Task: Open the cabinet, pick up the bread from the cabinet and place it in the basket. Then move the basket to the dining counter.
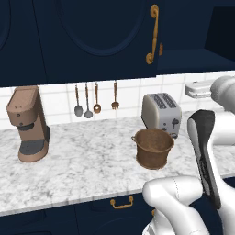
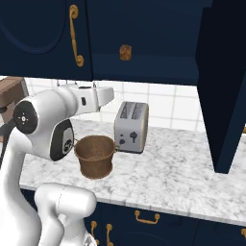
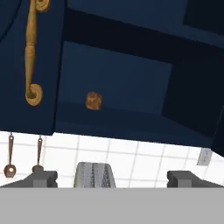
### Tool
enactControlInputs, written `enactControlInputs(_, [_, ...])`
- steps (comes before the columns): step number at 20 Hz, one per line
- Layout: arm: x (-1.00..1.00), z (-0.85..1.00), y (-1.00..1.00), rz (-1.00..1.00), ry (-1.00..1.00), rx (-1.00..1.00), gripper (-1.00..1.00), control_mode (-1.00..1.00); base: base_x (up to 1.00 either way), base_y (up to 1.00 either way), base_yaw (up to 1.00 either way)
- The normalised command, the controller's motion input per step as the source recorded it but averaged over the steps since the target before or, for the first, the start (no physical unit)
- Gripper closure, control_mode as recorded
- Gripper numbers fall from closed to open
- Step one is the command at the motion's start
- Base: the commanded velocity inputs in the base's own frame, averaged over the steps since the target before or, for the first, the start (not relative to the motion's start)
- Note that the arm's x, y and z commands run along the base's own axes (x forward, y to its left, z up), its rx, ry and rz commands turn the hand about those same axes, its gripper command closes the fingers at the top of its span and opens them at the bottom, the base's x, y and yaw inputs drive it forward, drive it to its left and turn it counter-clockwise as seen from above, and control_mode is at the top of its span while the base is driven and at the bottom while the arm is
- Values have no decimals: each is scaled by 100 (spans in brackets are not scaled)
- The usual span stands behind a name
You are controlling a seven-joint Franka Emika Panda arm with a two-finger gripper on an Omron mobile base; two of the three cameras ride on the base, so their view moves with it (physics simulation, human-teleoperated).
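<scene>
A white marble worktop (image 1: 92,170) with grey veins runs under white wall tiles, below a dark navy cabinet (image 1: 92,41) whose arched-panel door carries a long curly brass handle (image 1: 153,34). The cabinet's right door (image 2: 223,86) stands swung open, showing a dark inner shelf. On that shelf sits the bread (image 2: 125,52), a small chunky golden-brown lump with a mottled crust. The basket (image 1: 153,148) stands on the worktop just in front of the toaster (image 1: 161,113); it is round, brown and woven, bucket-shaped with a thick rim and small side handles. The toaster is smooth silver with two top slots. A tan coffee machine (image 1: 28,123) stands well to the left, and metal spoons (image 1: 87,102) hang on the tiles. The gripper (image 3: 113,178) is spread wide and empty, pointed up towards the bread.
</scene>
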Motion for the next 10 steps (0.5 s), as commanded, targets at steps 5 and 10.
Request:
enactControlInputs(5, [16, 10, 65, 43, 2, 11, -100, -100, 0, 0, 0])
enactControlInputs(10, [0, 20, 59, 19, -9, 1, -100, -100, 0, 0, 0])
